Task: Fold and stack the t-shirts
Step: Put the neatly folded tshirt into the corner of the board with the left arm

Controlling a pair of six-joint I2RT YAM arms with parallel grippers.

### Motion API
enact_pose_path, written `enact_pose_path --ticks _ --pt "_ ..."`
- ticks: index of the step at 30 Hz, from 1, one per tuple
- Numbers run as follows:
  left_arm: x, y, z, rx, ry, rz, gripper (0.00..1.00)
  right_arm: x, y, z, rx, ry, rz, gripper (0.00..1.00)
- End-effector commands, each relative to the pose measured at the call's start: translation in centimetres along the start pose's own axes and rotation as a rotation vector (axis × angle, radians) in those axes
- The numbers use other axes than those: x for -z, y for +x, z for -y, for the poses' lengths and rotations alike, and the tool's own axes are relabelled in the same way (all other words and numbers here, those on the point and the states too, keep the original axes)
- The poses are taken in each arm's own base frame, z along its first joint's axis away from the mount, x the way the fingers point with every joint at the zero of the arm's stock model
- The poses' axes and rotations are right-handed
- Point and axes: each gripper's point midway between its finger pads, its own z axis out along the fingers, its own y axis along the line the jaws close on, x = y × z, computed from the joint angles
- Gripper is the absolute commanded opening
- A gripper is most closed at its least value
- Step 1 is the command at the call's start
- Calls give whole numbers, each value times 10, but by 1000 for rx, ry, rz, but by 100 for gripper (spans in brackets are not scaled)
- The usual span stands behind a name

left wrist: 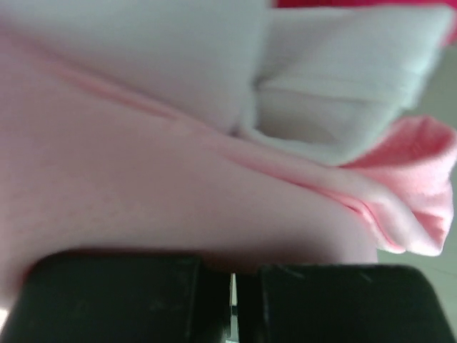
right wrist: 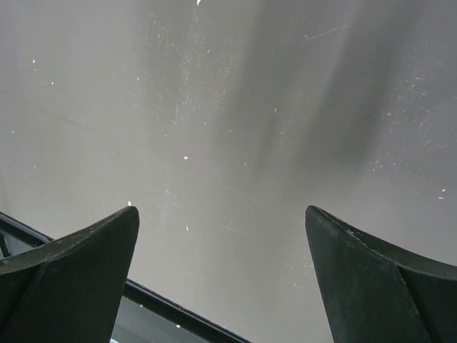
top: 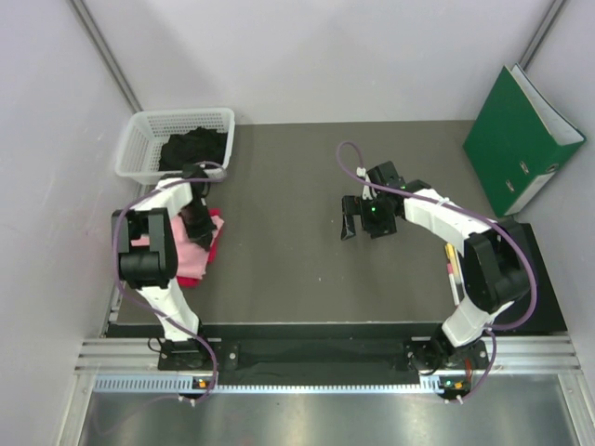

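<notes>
A light pink t-shirt (top: 183,249) lies folded at the table's left edge on top of a magenta-red t-shirt (top: 206,262). My left gripper (top: 199,223) is down on this pile. In the left wrist view its jaws (left wrist: 232,270) stand shut with only a hairline slit, right against the pink t-shirt (left wrist: 143,179); white cloth (left wrist: 335,100) shows beyond the pink fold. A black t-shirt (top: 192,149) lies in the basket. My right gripper (top: 350,219) hovers open and empty over the bare mat at mid-table (right wrist: 221,211).
A white mesh basket (top: 139,139) stands at the back left, just behind the left gripper. A green binder (top: 519,139) leans at the back right. Small pink and yellow markers (top: 452,269) lie by the right arm. The grey mat (top: 279,232) covers the table.
</notes>
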Motion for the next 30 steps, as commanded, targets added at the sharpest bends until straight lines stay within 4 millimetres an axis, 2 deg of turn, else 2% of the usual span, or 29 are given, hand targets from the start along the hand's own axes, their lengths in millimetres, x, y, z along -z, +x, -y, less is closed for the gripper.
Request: enact_pose_path --ticks 1,6,13,15,24,27,30 --pt "16 0 -61 41 -151 2 0 6 -9 -10 14 -33 46 100" --pt "21 -6 -87 122 -158 -8 0 6 -9 -10 14 -35 46 100" --pt "27 -9 -89 150 -133 4 0 5 -9 -10 16 -35 47 100" --pt "29 -14 -96 161 -168 32 0 5 -9 -10 16 -35 47 100" --pt "25 -40 -79 172 -91 78 0 4 -11 -10 21 -34 46 100" --pt "29 -47 -78 175 -83 103 0 4 -11 -9 23 -29 48 100" --pt "41 -55 -65 150 0 150 0 3 -12 -8 25 -22 47 100"
